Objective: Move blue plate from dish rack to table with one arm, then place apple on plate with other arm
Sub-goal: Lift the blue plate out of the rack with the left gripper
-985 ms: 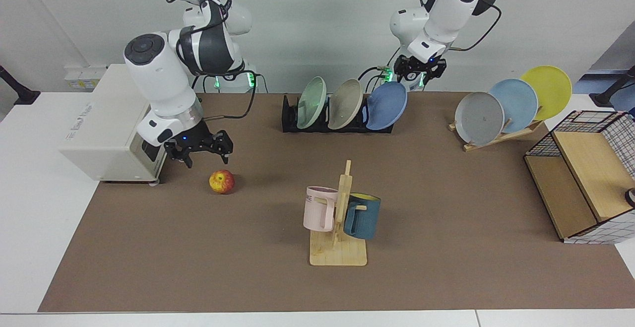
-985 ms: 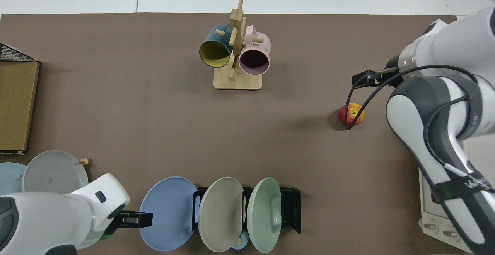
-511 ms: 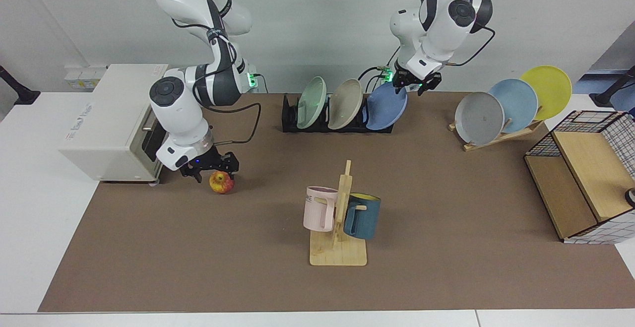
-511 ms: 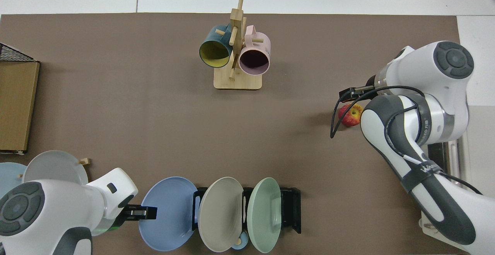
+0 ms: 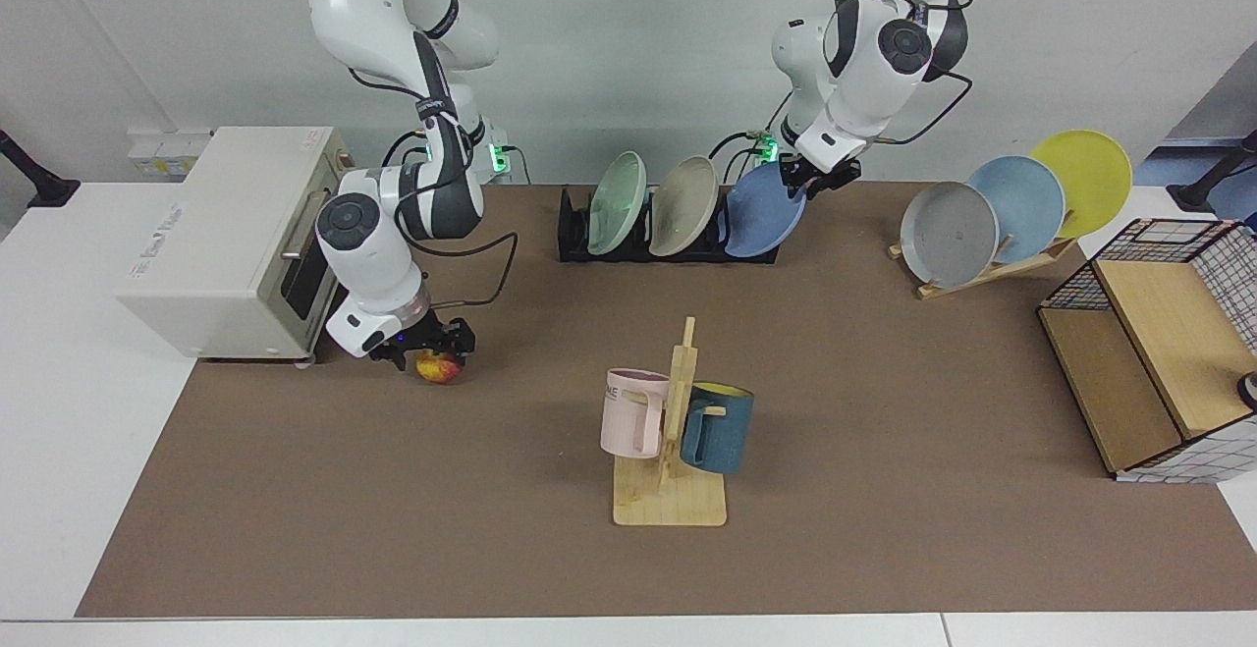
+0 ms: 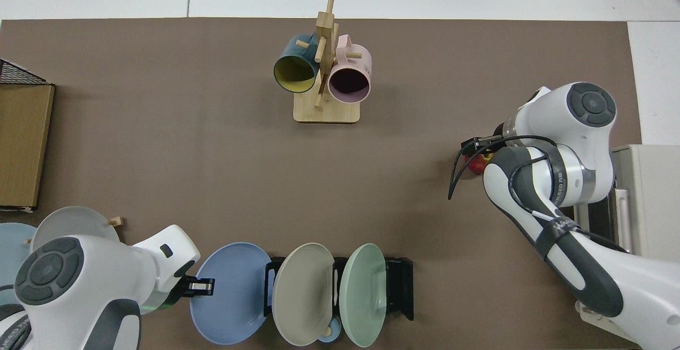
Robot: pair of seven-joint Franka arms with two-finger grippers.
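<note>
Left gripper (image 5: 818,174) at upper rim of blue plate (image 5: 761,210), standing in dish rack (image 5: 574,235); right gripper (image 5: 430,348) over apple (image 5: 439,367) on table (image 5: 393,529). Jaws: left cannot tell, right open. Risk: shallow bite slipping, plate dragging rack or neighbour.

Blue plate (image 5: 761,212) tilted in rack (image 5: 574,235); apple (image 5: 439,368) on mat.

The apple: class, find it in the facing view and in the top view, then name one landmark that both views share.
Facing view: the apple lies on the brown mat at the left, just under the right gripper.
Top view: the apple sits at the right, mostly hidden by that arm's wrist and cable.
Shared landmark: the wooden mug stand holding a pink and a teal mug.
</note>
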